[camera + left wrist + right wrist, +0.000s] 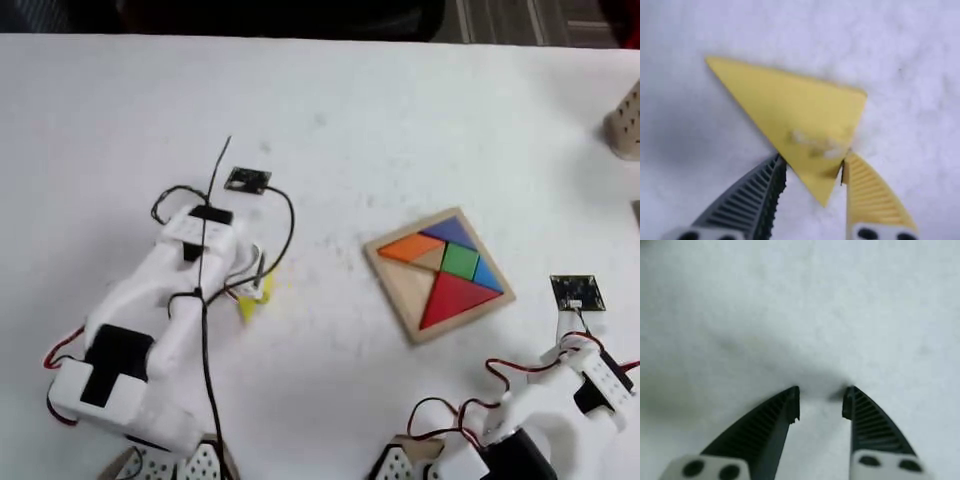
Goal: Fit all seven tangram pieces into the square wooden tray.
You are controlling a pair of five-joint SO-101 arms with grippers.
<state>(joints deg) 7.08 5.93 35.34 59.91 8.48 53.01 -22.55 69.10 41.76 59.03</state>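
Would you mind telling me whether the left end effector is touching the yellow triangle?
Touching. The left wrist view shows the left end effector pinching a corner of the yellow triangle, both fingertips against its edges with no gap.

White table point(400, 110), perforated tan object point(627, 125) at right edge

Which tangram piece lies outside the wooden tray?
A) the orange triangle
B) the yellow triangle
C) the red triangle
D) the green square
B: the yellow triangle lies on the white table in the left end effector, well apart from the square wooden tray.
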